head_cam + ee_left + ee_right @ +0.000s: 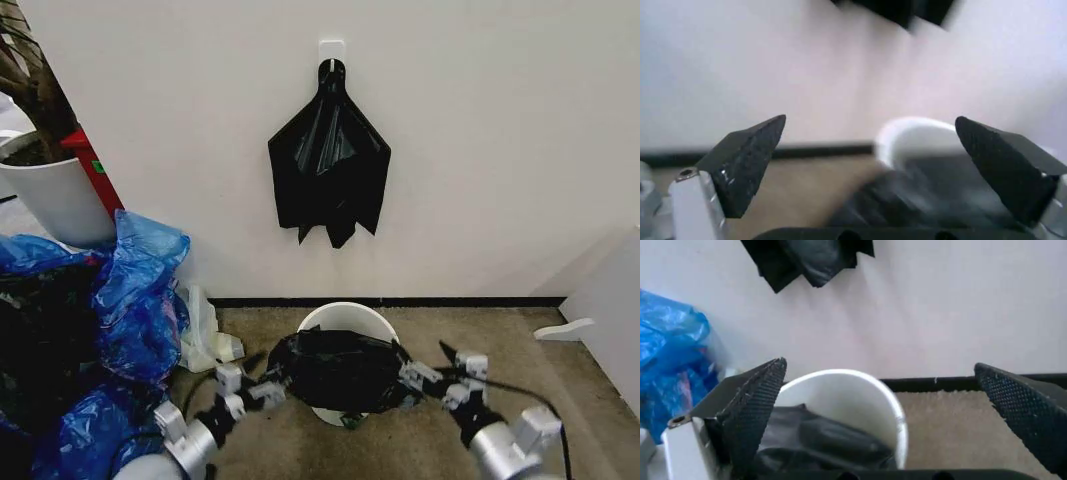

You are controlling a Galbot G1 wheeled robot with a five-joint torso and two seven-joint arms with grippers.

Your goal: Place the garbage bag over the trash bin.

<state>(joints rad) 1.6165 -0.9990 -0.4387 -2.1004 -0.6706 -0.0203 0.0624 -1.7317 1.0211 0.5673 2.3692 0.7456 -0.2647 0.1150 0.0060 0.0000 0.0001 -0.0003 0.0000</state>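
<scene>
- Left gripper (262,384): well above the floor, jaws spread wide in its wrist view with nothing between them. It sits at the near left edge of the garbage bag; whether a finger touches the plastic cannot be told.
- Right gripper (428,382): mirrors the left on the bag's opposite edge, jaws likewise wide apart and empty. Judged: the pair flank the bag so as to work its mouth outward on both sides.
- Garbage bag (338,368): glossy black, wrinkled, bunched between the two grippers, lying across the near part of the bin's mouth and spilling over its front wall. Not yet drawn over the far rim.
- Trash bin (349,312): off-white bucket on the carpet beyond the grippers, its far rim bare.
- Black bundle (329,165): hung from a wall hook, high beyond the bin.
- Blue bags (135,290): heaped outboard of the left gripper.
- Plant pot (60,198): white, beyond the blue bags.
</scene>
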